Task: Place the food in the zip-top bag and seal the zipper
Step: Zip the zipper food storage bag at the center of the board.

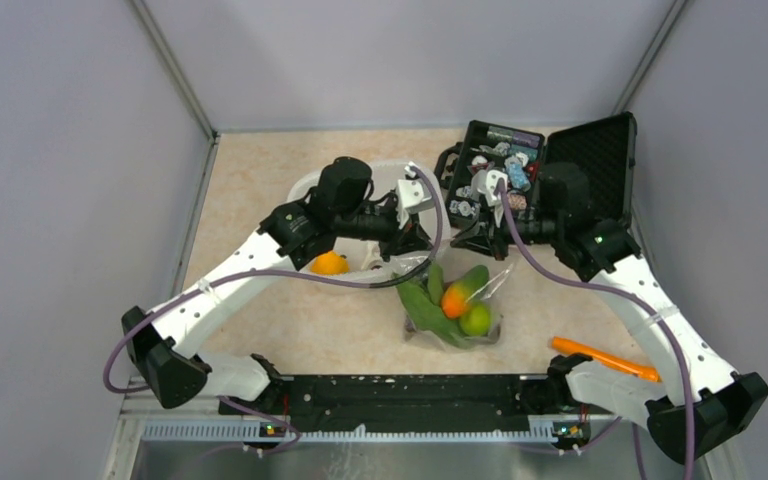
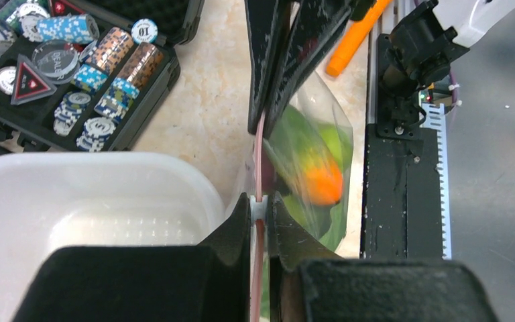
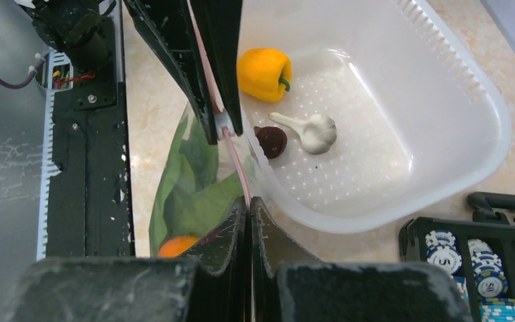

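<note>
Overhead view: the zip-top bag (image 1: 457,310) is found at mid-table, just in front of the white tub (image 1: 302,186). It holds a leafy green (image 1: 422,305), an orange fruit (image 1: 455,298) and a lime-green fruit (image 1: 476,319).

Left wrist view: the left gripper (image 2: 259,204) is clenched on the pinkish zipper (image 2: 260,161). The right gripper (image 2: 263,124) is pinched on the same strip further along.

Right wrist view: the strip's long axis runs straight from one gripper to the other, so any sealing pass is judged to lie along it. A yellow pepper (image 3: 263,74), a garlic bulb (image 3: 315,131) and a dark piece (image 3: 271,141) are noted in the tub, unbagged.
</note>
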{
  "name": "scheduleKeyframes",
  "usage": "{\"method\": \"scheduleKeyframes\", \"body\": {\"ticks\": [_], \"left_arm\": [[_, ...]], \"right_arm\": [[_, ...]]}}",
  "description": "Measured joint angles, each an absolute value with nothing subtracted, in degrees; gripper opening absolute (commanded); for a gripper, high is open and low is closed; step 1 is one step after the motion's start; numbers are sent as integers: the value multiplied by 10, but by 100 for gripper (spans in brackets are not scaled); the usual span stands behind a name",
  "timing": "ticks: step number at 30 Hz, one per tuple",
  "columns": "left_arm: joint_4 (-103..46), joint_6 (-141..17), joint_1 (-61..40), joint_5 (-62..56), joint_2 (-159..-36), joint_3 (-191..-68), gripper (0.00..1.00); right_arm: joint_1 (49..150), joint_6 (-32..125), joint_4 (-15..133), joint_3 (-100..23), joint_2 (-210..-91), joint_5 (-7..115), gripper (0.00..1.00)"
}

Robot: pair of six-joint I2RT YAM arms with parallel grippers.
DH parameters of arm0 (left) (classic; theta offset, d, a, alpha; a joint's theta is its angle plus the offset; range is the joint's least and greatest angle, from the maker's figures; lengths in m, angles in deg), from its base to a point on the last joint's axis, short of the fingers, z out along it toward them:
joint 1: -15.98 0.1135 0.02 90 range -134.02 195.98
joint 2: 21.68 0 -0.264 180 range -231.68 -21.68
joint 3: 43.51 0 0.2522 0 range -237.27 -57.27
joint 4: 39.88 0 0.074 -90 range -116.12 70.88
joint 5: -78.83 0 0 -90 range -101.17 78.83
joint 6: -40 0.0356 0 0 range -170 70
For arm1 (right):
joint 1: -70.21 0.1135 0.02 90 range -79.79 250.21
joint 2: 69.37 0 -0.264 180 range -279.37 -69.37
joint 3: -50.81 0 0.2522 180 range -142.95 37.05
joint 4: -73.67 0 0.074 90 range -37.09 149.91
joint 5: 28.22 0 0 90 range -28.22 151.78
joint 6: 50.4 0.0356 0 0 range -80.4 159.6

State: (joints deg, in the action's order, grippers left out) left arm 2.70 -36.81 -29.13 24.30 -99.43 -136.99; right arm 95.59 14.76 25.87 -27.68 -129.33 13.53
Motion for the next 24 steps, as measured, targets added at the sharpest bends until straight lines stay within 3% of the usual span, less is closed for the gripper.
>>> {"method": "scheduleKeyframes", "body": {"ticks": [24], "left_arm": [[41, -348, -229, 169, -900, -1269, 0]], "right_arm": [[957, 165, 290, -241, -1277, 165, 0]]}}
